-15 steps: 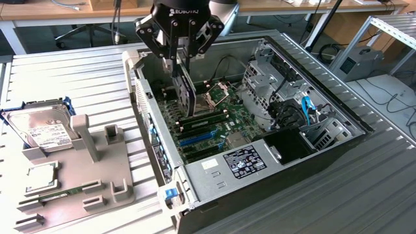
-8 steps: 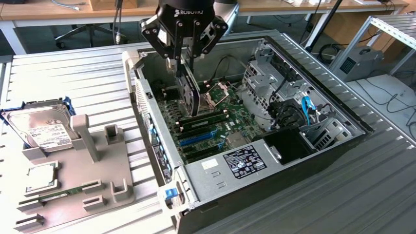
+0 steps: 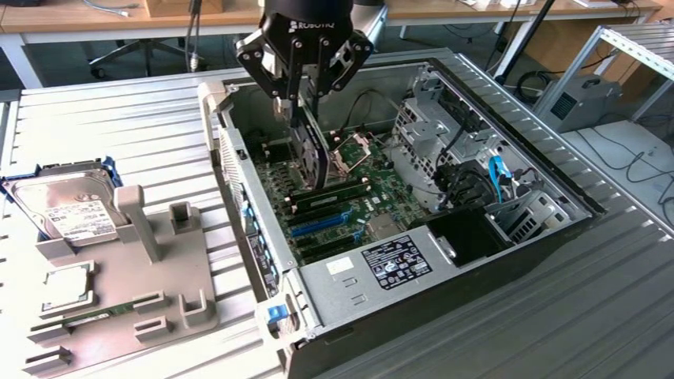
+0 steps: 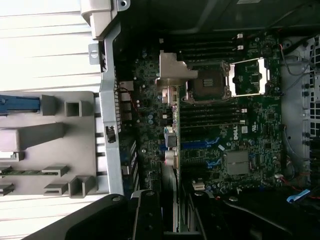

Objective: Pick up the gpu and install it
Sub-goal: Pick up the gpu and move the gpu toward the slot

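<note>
dark slim gpu [image 3: 311, 154], upright w/in tool [image 3: 302, 100]

The tool [image 3: 298, 101] is black, with white ROBOTIQ lettering across its body. Its jointed fingers [image 3: 279, 91] carry round pivot pins.

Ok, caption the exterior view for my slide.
Robot hand holds the gpu on edge over the motherboard inside the open case.

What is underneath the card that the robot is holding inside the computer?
The green motherboard, with blue slots nearby. The gpu, held upright by the gripper, hangs well above the board, so it is not seated.
</note>
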Tool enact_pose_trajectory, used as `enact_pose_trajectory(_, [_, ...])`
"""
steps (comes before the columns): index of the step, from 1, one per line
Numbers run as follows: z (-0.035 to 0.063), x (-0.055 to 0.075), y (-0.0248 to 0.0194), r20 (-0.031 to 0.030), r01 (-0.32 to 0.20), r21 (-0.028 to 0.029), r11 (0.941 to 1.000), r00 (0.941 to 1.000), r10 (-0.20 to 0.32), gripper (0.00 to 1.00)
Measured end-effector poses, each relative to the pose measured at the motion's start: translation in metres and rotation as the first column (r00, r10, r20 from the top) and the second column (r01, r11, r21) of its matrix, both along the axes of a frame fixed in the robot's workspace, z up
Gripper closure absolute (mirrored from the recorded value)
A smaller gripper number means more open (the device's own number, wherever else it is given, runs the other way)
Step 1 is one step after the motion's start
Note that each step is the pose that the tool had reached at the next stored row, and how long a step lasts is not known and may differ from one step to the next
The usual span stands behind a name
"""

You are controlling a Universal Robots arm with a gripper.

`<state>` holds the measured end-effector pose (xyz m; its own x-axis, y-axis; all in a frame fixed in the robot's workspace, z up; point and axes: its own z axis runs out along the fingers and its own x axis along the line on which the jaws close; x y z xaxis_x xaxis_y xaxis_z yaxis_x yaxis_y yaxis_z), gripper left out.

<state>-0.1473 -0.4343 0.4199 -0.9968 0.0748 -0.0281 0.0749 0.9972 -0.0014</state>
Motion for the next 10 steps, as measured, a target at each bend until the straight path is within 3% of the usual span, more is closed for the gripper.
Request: enact_pose_trajectory(10, [-0.0029,0.0064,0.0001,0.0,0.0,-0.0008,1.0,1.0,0.0,0.74])
